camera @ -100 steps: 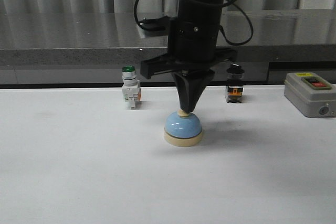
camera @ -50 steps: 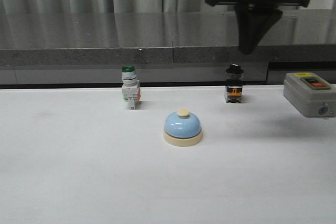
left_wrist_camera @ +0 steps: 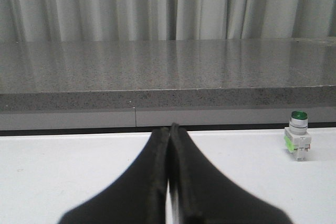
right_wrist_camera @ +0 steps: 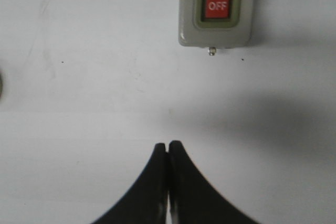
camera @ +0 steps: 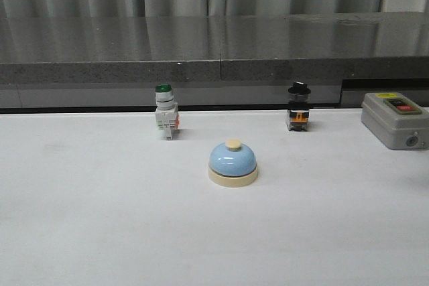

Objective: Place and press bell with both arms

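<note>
You see the bell (camera: 232, 164) standing upright on the white desk (camera: 100, 219), free of both arms, in front of and between the green-capped switch (camera: 166, 119) and the black-capped switch (camera: 298, 107). Your left gripper (left_wrist_camera: 169, 129) has its jaws pressed together, empty. Your right gripper (right_wrist_camera: 167, 145) also has its jaws together, empty, above bare desk near the grey on/off box (right_wrist_camera: 217, 8).

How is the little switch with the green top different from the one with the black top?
The green-topped switch has a white body; the black-topped switch has a dark body with an orange patch. The green-topped one stands left of the bell, the black-topped one right. Its cap looks rounded; the black cap looks wider and flatter. Both stand upright near the table's back edge.
</note>
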Controlling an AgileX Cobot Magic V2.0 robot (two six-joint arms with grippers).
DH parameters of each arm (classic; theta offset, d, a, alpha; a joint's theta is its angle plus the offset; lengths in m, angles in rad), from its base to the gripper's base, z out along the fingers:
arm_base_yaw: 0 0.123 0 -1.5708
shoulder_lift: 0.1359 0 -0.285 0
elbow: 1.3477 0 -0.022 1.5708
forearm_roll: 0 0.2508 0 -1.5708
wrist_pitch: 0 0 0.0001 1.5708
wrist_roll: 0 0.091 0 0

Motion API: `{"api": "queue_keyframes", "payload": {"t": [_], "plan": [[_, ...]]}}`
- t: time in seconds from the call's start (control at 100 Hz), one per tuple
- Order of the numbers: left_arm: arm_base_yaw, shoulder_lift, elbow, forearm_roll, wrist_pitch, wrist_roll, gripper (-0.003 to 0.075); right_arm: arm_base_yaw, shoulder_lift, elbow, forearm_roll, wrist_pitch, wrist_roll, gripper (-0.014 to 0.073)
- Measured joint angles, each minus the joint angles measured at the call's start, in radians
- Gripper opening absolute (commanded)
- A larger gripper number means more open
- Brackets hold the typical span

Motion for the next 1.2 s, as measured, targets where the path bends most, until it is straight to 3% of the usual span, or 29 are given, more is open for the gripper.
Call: {"api": "queue_keyframes", "payload": {"t": [0.36,0.74,1.2], "plan": [[0.0,0.0,0.0,0.0,0.0,0.0,-0.002,-0.014,-0.237,0.259,0.017,-0.134,0.002,-0.006],[0.0,0.0,0.0,0.0,0.0,0.0,-0.002,-0.014,-0.615,0.585,0.021,-0.343,0.002,-0.006],[0.0,0.0,0.0,0.0,0.0,0.0,-0.002,-0.014,-1.138,0.777,0.023,-0.447,0.002,-0.006]]}}
